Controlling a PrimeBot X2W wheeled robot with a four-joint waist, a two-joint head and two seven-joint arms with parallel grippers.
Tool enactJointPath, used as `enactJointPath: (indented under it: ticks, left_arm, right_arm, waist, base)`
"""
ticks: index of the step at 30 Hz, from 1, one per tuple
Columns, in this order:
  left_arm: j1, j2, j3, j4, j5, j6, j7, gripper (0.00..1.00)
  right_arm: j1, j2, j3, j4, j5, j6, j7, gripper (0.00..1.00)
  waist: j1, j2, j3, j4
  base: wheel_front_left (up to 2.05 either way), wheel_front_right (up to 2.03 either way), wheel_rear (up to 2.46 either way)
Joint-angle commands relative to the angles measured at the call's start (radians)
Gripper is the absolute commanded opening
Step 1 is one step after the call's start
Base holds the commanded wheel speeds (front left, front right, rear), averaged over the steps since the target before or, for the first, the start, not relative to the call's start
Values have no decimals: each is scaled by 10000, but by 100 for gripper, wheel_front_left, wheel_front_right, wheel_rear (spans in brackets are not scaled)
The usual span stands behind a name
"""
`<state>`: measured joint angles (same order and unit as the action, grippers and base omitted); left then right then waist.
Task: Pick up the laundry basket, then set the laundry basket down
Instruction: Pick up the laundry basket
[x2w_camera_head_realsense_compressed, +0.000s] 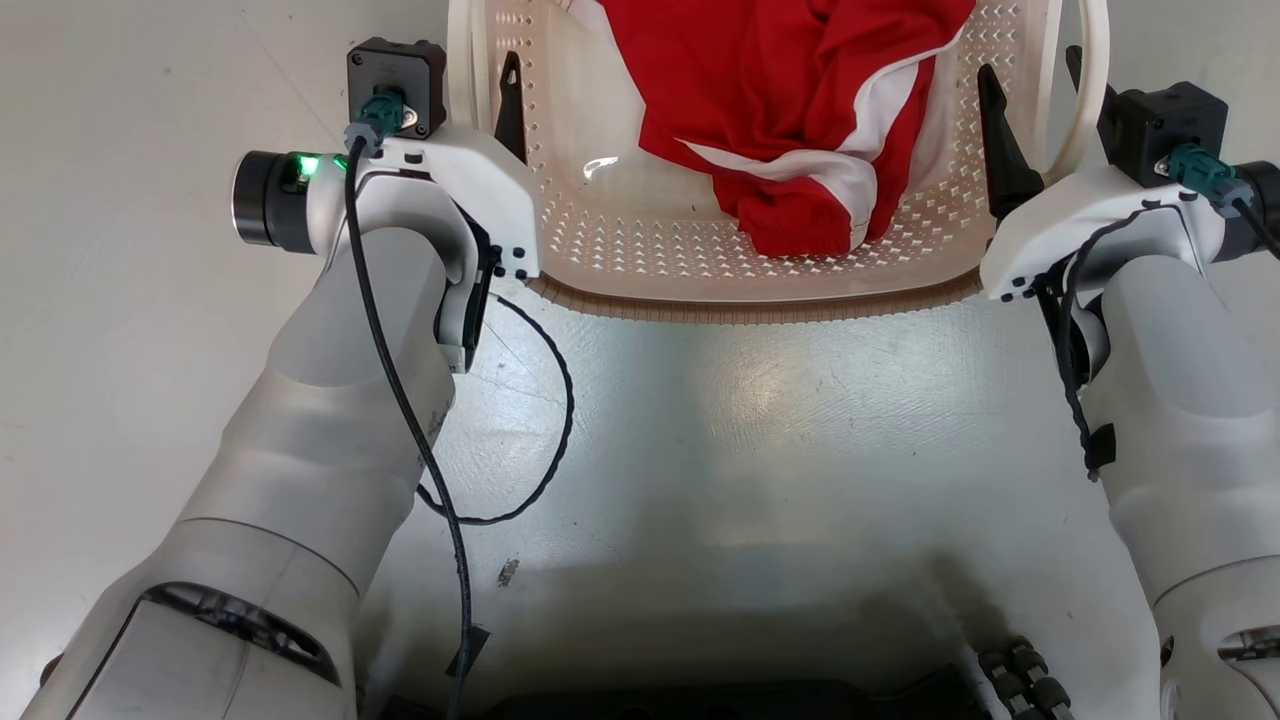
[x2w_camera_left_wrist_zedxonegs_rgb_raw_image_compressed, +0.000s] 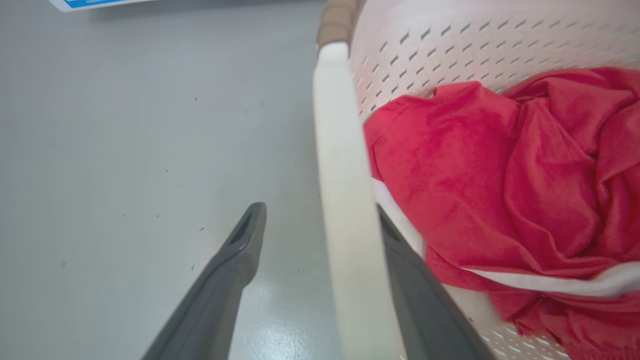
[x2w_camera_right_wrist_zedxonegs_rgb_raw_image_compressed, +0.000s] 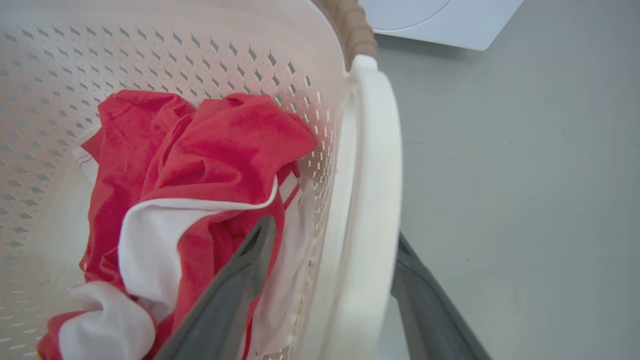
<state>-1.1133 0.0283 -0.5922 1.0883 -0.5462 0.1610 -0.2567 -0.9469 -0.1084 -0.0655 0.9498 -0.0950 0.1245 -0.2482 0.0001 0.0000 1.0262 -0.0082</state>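
Observation:
The laundry basket (x2w_camera_head_realsense_compressed: 750, 305), cream-white and perforated with a brown rim, sits on the grey floor at the top centre of the head view. A red and white garment (x2w_camera_head_realsense_compressed: 790, 110) lies inside it. My left gripper (x2w_camera_head_realsense_compressed: 480, 95) is open and straddles the basket's left white handle (x2w_camera_left_wrist_zedxonegs_rgb_raw_image_compressed: 345, 200), one finger (x2w_camera_left_wrist_zedxonegs_rgb_raw_image_compressed: 240, 250) outside and the other inside. My right gripper (x2w_camera_head_realsense_compressed: 1040, 100) is open too and straddles the right handle (x2w_camera_right_wrist_zedxonegs_rgb_raw_image_compressed: 372, 200), with its inner finger (x2w_camera_right_wrist_zedxonegs_rgb_raw_image_compressed: 240, 280) over the garment. In both wrist views a gap shows between fingers and handle.
A white washing machine corner (x2w_camera_right_wrist_zedxonegs_rgb_raw_image_compressed: 440, 20) stands beyond the basket on the right. A blue and white label (x2w_camera_left_wrist_zedxonegs_rgb_raw_image_compressed: 90, 4) lies on the floor to the far left. My dark base (x2w_camera_head_realsense_compressed: 700, 700) and a loose black cable (x2w_camera_head_realsense_compressed: 540, 440) sit near the basket.

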Motion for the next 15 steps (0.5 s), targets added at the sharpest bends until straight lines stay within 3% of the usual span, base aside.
enactJointPath:
  ticks: [1,4,5,6,7,8,9,15]
  left_arm:
    - [132,219,66,-106,-53,20,-51,100]
    - [134,219,27,-123,-77,11,-51,100]
    - [141,219,0,-119,-97,-10,-51,96]
    - [142,219,-38,-97,-121,-38,-51,74]
    - [133,219,-81,-78,-137,-58,-51,42]
    - [128,219,-152,-17,-147,-82,-51,0]
    - [115,219,-242,31,-138,-112,-51,0]
    - [82,219,-446,76,-314,-108,-51,0]
  right_arm:
    - [330,176,116,-57,90,62,-136,100]
    - [329,172,118,-49,102,62,-136,100]
    - [325,170,116,-42,110,62,-136,100]
    - [320,168,115,-28,124,62,-136,98]
    - [315,165,117,-13,139,62,-136,69]
    - [313,167,118,10,165,62,-136,69]
    - [310,169,113,54,199,62,-136,0]
    - [307,158,82,233,273,62,-136,0]
  waist:
    - [-1,0,0,9]
    - [-1,0,-3,21]
    - [-1,0,-5,26]
    - [-1,0,-3,31]
    - [-1,0,-2,34]
    - [-1,0,-7,36]
    - [-1,0,-11,38]
    - [-1,0,-70,49]
  base:
    - [0,0,0]
    - [0,0,0]
    - [0,0,0]
    - [0,0,0]
    - [0,0,0]
    - [0,0,0]
    - [0,0,0]
    - [0,0,0]
